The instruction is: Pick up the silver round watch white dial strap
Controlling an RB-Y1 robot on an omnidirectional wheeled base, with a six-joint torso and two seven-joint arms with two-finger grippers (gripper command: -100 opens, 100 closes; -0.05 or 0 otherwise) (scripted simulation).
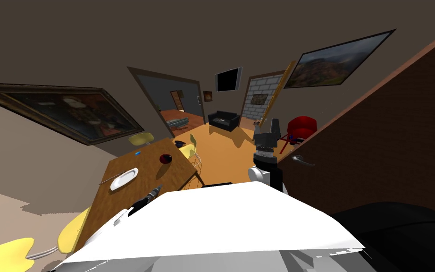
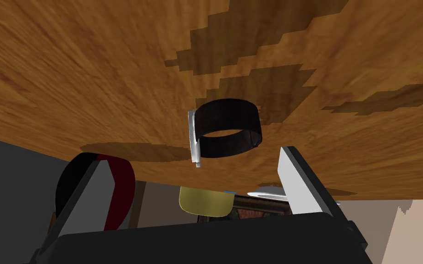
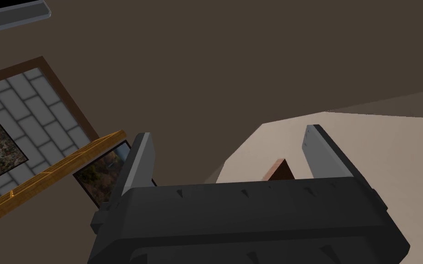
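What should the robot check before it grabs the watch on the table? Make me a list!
1. Left gripper open: ok, fingers wide apart.
2. Watch lined up with the gap: ok, it sits ahead, between the fingers.
3. Fingers around the watch: not ok, they stop short of it.
4. Room around it on the table: ok, dark red round object and plate lie apart.
5. Dial facing: cannot tell, silver case shows edge-on.
6. Right gripper clear: ok, raised, open, away from the table.
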